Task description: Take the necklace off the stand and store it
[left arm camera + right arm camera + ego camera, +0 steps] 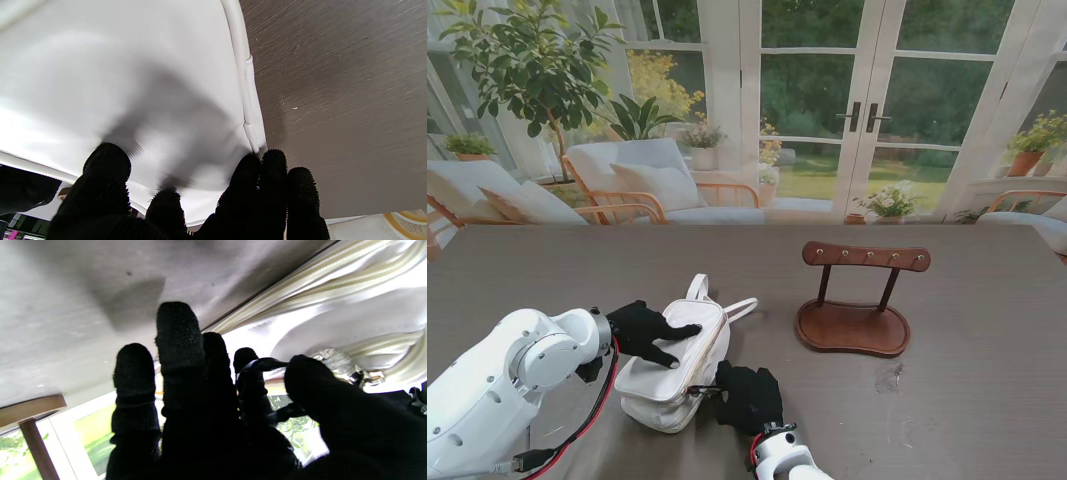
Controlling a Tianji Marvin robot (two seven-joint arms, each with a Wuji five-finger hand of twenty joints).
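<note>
Stand: the dark brown wooden jewellery stand with a row of small pegs (865,258) sits on the grey wood-grain desk (987,400), to the right of the bag and well apart from it; no necklace shows on its bar.
Bag: the white leather zip-top handbag (667,375) lies on its side near me, handles pointing away from me.
Left hand: the black-gloved left hand (649,330) rests flat on the upper side panel of the bag, its fingers (106,160) spread and pressing down, gripping nothing.
Right hand: the black-gloved right hand (749,396) is at the bag's mouth on the right side; in the right wrist view thumb and forefinger are still apart, with a thin black zip-pull loop (263,364) between them beside the silvery zip end, the other fingers loosely upright.
Necklace: not visible in any view; judging from the bare stand it is probably already inside the bag, though I cannot confirm this.
Step in hand: likely closing the bag, the storing part of the task.
Next move: it calls for the left hand to hold the bag steady while the right draws the pull along the zip track, keeping the tug in line with the teeth.
</note>
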